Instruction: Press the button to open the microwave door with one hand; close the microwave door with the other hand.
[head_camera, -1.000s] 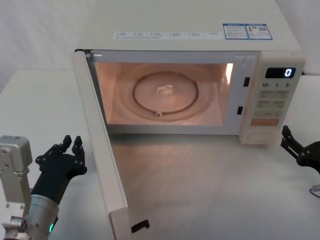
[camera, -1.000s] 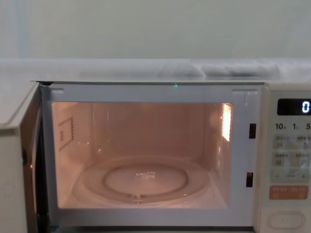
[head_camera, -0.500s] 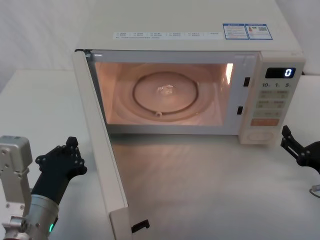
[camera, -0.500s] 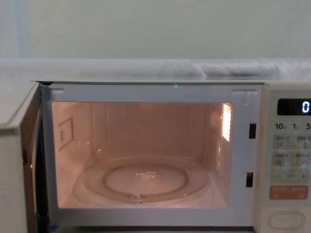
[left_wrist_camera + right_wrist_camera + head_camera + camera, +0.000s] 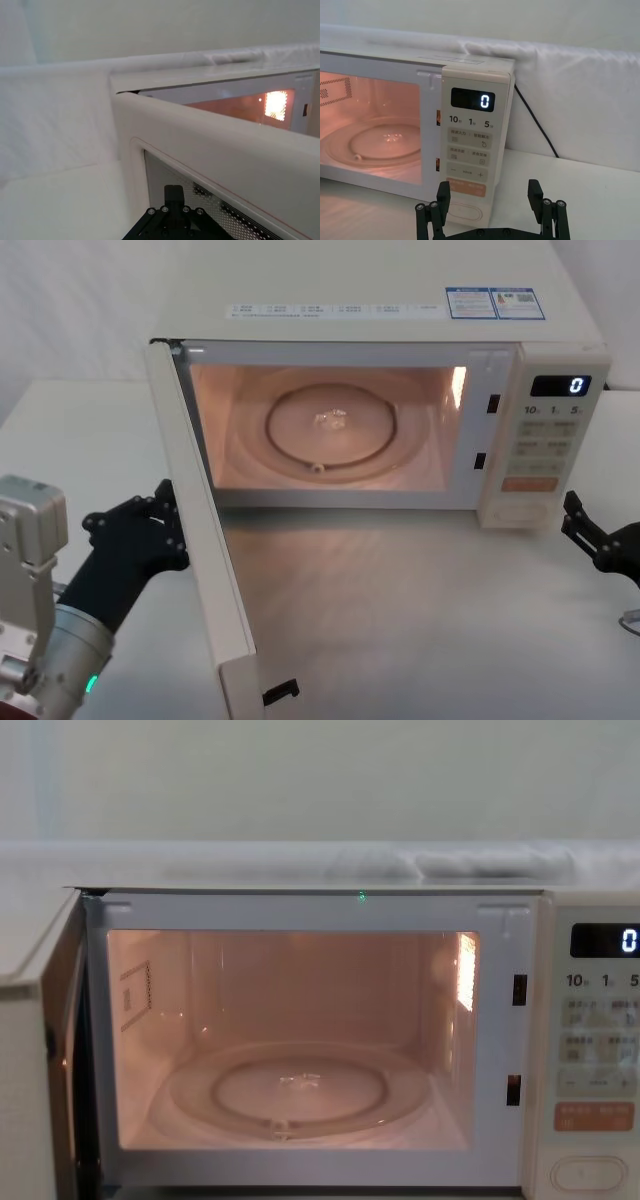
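The cream microwave [image 5: 380, 300] stands lit inside, its display reading 0. The microwave door [image 5: 195, 530] is swung wide open to the left, its edge toward me. My left gripper [image 5: 160, 520], black and shut, rests against the door's outer face. In the left wrist view its fingertips [image 5: 173, 192] sit at the meshed window of the door [image 5: 225, 160]. My right gripper [image 5: 590, 535] hangs open just right of the control panel, a little away from the button [image 5: 523, 511]. In the right wrist view the right gripper [image 5: 489, 195] faces the button [image 5: 465, 212].
A glass turntable [image 5: 332, 428] lies in the cavity. The white table [image 5: 420, 620] stretches in front of the oven. A black cable [image 5: 535, 120] runs down the white cloth behind the microwave's right side.
My left gripper shut its fingers and moved forward and right until it reached the door's outer face. The door and the right gripper have not visibly moved.
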Action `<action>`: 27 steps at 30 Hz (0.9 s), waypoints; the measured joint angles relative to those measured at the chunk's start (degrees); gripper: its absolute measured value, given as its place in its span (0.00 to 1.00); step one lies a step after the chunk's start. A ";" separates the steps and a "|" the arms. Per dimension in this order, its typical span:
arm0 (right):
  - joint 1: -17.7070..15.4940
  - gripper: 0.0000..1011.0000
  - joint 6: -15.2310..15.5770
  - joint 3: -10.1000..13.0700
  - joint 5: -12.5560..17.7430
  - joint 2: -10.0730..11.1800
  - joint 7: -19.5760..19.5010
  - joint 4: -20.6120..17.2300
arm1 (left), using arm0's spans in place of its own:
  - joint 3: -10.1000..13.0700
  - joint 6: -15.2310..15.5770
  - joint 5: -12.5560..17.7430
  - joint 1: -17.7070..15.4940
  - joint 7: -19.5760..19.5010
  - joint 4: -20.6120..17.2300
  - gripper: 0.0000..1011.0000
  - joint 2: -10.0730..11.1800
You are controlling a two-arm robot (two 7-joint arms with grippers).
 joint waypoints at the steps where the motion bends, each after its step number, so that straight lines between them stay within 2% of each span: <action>1: 0.00 0.99 0.00 0.00 0.00 0.00 0.00 0.00 | -0.39 0.73 0.55 0.29 0.03 -0.87 0.00 0.25; 5: 0.00 0.99 0.00 0.00 0.00 0.00 0.00 0.00 | -1.83 3.44 2.38 1.58 0.74 -3.24 0.00 0.61; 11: 0.00 0.99 0.00 0.00 0.00 0.00 0.00 0.00 | -4.06 6.56 3.59 3.59 1.47 -6.10 0.00 0.48; 16: 0.00 0.99 0.00 0.00 0.00 -0.01 0.00 0.00 | -5.33 7.41 3.60 4.63 1.06 -7.96 0.00 0.29; 21: 0.00 0.99 0.00 0.00 0.00 0.00 0.00 0.00 | -6.84 8.38 2.90 5.78 -1.03 -11.36 0.00 0.49; 27: 0.00 0.99 0.00 0.00 0.00 0.00 0.00 0.00 | -7.31 8.75 1.92 6.44 -3.24 -14.07 0.00 1.08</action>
